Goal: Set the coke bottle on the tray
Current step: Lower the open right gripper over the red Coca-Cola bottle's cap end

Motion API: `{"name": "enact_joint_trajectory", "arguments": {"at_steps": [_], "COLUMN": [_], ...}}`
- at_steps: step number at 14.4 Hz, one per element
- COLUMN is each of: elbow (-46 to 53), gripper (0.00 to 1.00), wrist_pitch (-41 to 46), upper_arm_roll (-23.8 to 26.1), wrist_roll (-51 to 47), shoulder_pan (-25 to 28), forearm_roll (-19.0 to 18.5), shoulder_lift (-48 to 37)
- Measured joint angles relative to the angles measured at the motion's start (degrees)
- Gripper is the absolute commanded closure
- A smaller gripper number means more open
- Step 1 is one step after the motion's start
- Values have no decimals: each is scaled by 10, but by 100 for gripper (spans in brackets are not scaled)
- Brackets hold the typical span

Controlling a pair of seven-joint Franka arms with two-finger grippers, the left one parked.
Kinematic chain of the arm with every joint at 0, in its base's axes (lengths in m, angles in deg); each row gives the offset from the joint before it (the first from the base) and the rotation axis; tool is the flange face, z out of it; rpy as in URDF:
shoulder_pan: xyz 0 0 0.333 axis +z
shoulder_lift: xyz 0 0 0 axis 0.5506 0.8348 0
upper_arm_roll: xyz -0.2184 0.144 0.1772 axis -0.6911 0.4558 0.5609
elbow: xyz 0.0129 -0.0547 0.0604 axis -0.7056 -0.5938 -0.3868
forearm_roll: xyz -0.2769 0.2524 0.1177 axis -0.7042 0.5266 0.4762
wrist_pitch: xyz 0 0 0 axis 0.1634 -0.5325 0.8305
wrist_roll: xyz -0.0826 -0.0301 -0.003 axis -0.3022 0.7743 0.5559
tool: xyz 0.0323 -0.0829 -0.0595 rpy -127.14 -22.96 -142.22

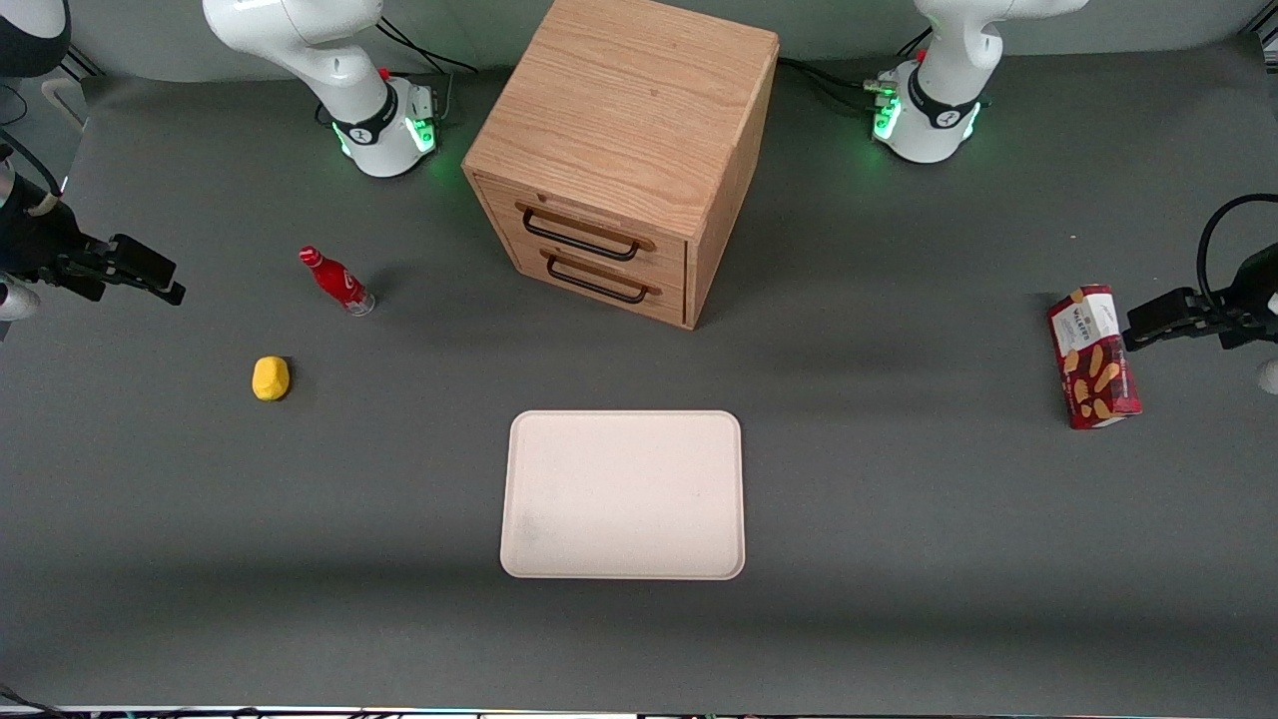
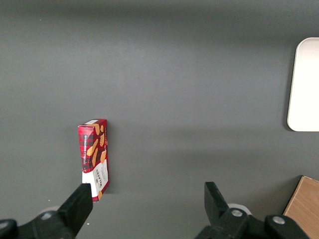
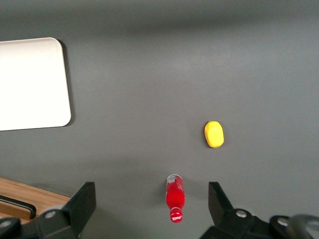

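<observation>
The coke bottle (image 1: 336, 281), small and red with a red cap and a clear base, stands on the grey table toward the working arm's end. In the right wrist view the coke bottle (image 3: 175, 196) shows from above, between my two fingers and far below them. My gripper (image 1: 160, 280) hangs open and empty, high over the table, farther toward the working arm's end than the bottle; it also shows in the right wrist view (image 3: 152, 204). The cream-white tray (image 1: 624, 494) lies flat mid-table, nearer the front camera than the cabinet, with nothing on it; its corner shows in the right wrist view (image 3: 30, 84).
A wooden drawer cabinet (image 1: 624, 160) stands mid-table, farther from the front camera than the tray. A small yellow object (image 1: 271, 378) lies near the bottle, nearer the front camera. A red snack box (image 1: 1093, 357) lies toward the parked arm's end.
</observation>
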Motion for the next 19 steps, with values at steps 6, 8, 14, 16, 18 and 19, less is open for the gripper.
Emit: {"name": "enact_joint_trajectory", "arguments": {"at_steps": [6,8,14,16,18,19], "elbow": [1,-7,-177,-276,-357,-393], "gripper": [0,0,0,0,0,0], "wrist_pitch": [21,48,13,-26,-59,-77], "upper_arm_roll": [0,-1,-5,-5,-5,-5], "wrist_roll": [0,0,1,1,1,1], "shoulder_pan": [0,0,-1,-1,-1,-1], "forearm_roll": [2,2,-15,-28,-38,-40], "shoulder_lift": [1,0,-106,-176,-232,-254]}}
